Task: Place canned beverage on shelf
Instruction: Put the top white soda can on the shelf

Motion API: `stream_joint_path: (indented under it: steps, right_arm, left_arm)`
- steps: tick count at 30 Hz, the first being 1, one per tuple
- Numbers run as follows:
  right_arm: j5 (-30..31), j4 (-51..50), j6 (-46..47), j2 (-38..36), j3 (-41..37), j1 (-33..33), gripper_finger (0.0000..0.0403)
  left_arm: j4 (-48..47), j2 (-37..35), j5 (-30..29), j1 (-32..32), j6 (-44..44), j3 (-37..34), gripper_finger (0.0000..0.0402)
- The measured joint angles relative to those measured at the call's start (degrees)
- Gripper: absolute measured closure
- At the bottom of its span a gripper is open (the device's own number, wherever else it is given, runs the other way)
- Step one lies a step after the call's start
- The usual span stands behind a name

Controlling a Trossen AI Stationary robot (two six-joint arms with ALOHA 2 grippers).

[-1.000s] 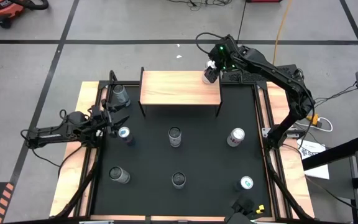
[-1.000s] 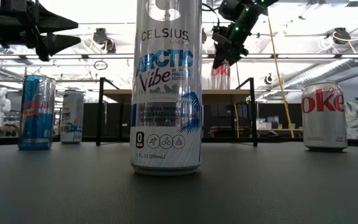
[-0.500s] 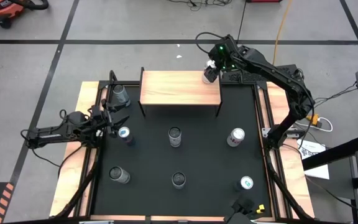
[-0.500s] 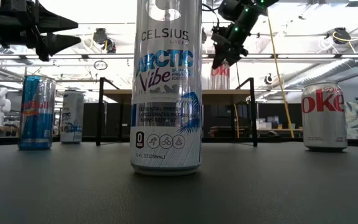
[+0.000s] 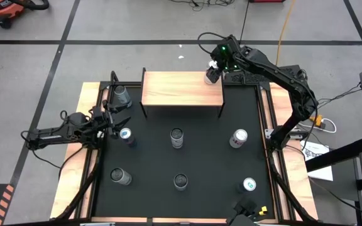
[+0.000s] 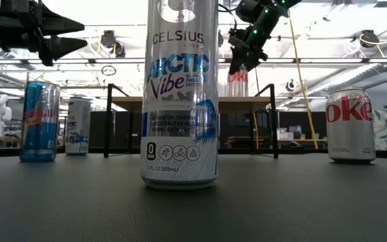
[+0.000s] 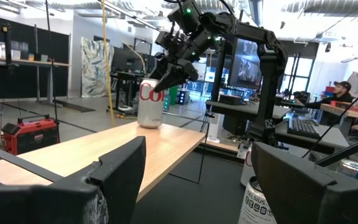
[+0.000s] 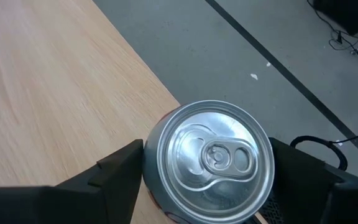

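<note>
Right gripper [image 5: 212, 76] sits at the shelf's 1 o'clock corner. Its jaws are closed on the upper part of the task can [image 7: 150, 106], one finger pressed to each side. The can is silver-bodied with red lettering starting "Co"; the rest is hidden by the fingers. Its plain aluminium lid shows the pull tab flat and unopened. It stands upright on the shelf [image 5: 181, 89], close to the board's outer edge. The shelf is a light-wood board on thin black legs at 12 o'clock on the counter [image 5: 212, 163]. I see only this one can on it. Left gripper [image 5: 115, 121] hangs at 9 o'clock by the counter's edge, jaws wide and holding nothing. Several more cans stand upright and well apart on the black counter surface. Readable labels from the low camera: the nearest can [image 6: 180, 101] says "CELSIUS", "ARCTIC Vibe" and "12 FL OZ (355mL)". A blue and silver Red Bull can [image 6: 39, 121] stands beside a smaller-looking Celsius can [image 6: 78, 126]. A silver cola can [image 6: 350, 126] shows red "oke".
</note>
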Motion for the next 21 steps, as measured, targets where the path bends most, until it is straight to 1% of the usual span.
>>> stream_joint_path:
  steps: [3, 12, 21]
  right_arm:
    - [0.0, 0.0, -0.4, 0.0, 0.0, 0.0, 0.012]
    - [0.0, 0.1, -1.1, 0.0, 0.0, 0.0, 0.0074]
    - [0.0, 0.9, -1.2, 0.0, 0.0, 0.0, 0.0069]
  left_arm:
    - [0.0, 0.0, 0.0, 0.0, 0.0, 0.0, 0.0109]
    - [0.0, 0.0, 0.0, 0.0, 0.0, 0.0, 0.0109]
    - [0.0, 0.0, 0.0, 0.0, 0.0, 0.0, 0.0109]
